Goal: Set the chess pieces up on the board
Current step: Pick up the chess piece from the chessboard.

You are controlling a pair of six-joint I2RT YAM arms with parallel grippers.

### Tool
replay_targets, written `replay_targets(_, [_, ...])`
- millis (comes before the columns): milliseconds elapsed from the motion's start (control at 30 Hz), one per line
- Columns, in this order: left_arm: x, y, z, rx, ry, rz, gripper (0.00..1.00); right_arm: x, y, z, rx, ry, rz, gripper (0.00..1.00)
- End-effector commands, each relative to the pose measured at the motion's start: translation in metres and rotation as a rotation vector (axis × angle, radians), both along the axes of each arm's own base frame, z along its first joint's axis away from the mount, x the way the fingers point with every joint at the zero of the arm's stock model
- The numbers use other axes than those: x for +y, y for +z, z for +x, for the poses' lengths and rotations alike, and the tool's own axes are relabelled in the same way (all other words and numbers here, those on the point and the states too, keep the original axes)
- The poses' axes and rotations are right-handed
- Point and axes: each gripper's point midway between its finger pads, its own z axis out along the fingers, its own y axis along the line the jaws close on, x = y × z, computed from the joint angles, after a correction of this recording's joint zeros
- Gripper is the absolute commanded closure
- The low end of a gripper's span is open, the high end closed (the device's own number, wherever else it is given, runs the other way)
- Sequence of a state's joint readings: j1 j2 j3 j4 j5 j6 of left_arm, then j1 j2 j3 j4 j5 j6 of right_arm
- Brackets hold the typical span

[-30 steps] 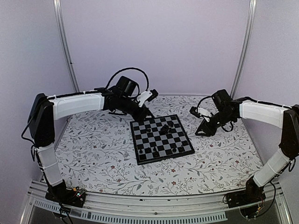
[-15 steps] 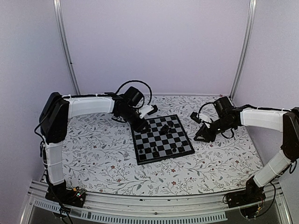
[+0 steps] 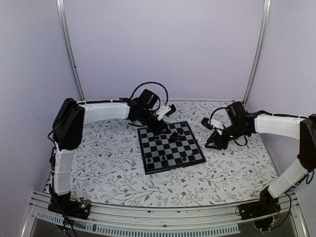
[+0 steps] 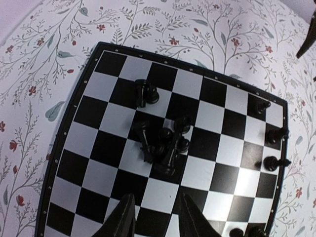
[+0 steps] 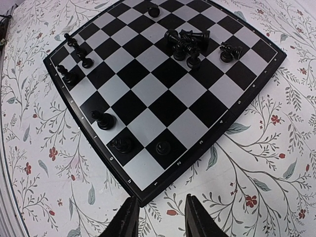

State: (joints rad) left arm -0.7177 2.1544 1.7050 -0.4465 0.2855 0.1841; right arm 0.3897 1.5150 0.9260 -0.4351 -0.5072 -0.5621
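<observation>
Since a second ago, the left arm has been stretching further out, carrying the left hand point(image 3: 160, 127) to the board's far left corner, while the right arm has been shifting only slightly beside the board.

I am seeing some of the chess pieces point(image 4: 165, 143) lying in a toppled heap near the middle of the board point(image 4: 98, 143). One more piece point(image 4: 146, 93) is lying on its side just beyond the heap in the left wrist view. A few others are standing along the board's edges, three of them point(image 5: 122, 144) showing near the closest corner in the right wrist view. The board is sitting slightly turned on the flowered surface point(image 3: 108, 163).

My left hand is hovering over the board with its fingers point(image 4: 126, 219) spread apart and gripping nothing. The heap is lying near, straight ahead of those fingertips, not touching them.

My right hand point(image 3: 211, 143) is hanging over the surface just beside the board's right edge, off the checks altogether. Its fingers point(image 5: 129, 217) are also standing apart with nothing between them, and the board's corner is lying just ahead of them. The heap is sitting well apart from this hand, toward the far side of its view.
</observation>
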Motion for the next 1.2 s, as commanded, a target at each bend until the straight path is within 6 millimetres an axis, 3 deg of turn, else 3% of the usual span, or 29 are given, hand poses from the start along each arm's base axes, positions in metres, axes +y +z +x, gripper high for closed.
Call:
replay_targets(0, [-0.029, -0.004, 0.009, -0.011, 0.014, -0.052, 0.68, 0.003, 0.022, 0.015, -0.069, -0.007, 0.02, 0.66])
replay_targets(167, [-0.027, 0.021, 0.014, -0.027, 0.07, -0.082, 0.66, 0.022, 0.039, 0.038, -0.034, 0.021, 0.057, 0.66])
replay_targets(200, [-0.021, 0.03, 0.018, -0.017, 0.108, -0.093, 0.65, 0.027, 0.032, 0.041, 0.0, 0.025, 0.054, 0.66])
replay_targets(333, [0.021, 0.088, 0.042, -0.034, 0.284, -0.17, 0.62, 0.051, 0.021, 0.05, 0.041, 0.073, 0.038, 0.67])
replay_targets(467, [0.061, 0.13, 0.045, -0.172, 0.389, -0.215, 0.59, 0.074, 0.012, 0.061, 0.057, 0.108, 0.007, 0.67])
replay_targets(600, [0.086, 0.129, 0.037, -0.216, 0.414, -0.258, 0.54, 0.092, -0.002, 0.074, 0.084, 0.124, -0.009, 0.67])
replay_targets(733, [0.095, 0.116, 0.039, -0.198, 0.408, -0.276, 0.55, 0.104, -0.013, 0.078, 0.113, 0.134, -0.027, 0.67])
replay_targets(933, [0.102, 0.116, 0.04, -0.124, 0.409, -0.323, 0.56, 0.115, -0.03, 0.077, 0.149, 0.149, -0.049, 0.66])
replay_targets(1167, [0.094, 0.121, 0.031, -0.079, 0.368, -0.371, 0.56, 0.116, -0.042, 0.086, 0.156, 0.119, -0.078, 0.68])
